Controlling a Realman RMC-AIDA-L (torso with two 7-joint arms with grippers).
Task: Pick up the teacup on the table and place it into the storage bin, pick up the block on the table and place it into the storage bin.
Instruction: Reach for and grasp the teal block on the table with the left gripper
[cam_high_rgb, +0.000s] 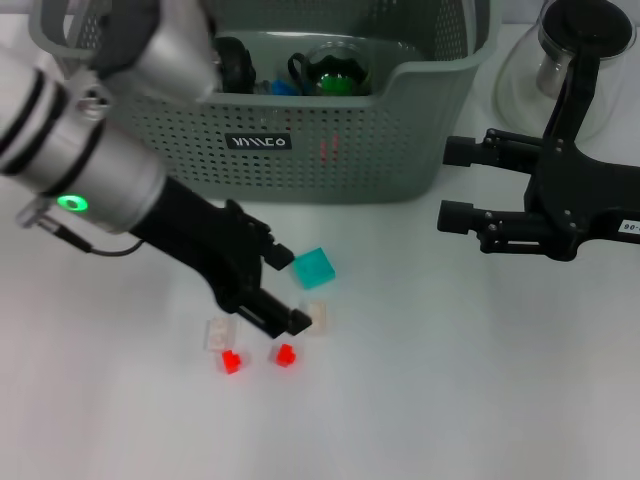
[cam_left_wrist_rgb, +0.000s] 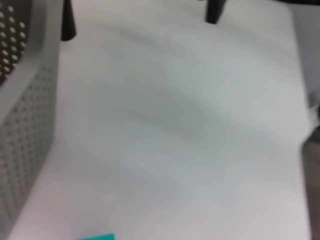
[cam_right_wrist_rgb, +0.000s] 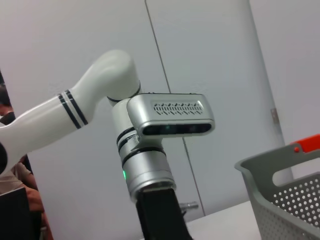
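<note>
Left gripper (cam_high_rgb: 288, 288), jaws apart, is above and short of one teal block (cam_high_rgb: 314, 268); two red pieces (cam_high_rgb: 232, 361) nearby.

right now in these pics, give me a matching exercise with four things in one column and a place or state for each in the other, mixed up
Things:
1. teal block
2. storage bin
3. left gripper
4. right gripper

Places or states:
A. at the right side of the table, level with the bin's right end, open
B. at the back of the table, already holding dark items
C. on the table in front of the bin, just beyond open fingers
D. reaching down in front of the bin, open short of the block

Pairs: 1-C, 2-B, 3-D, 4-A
</note>
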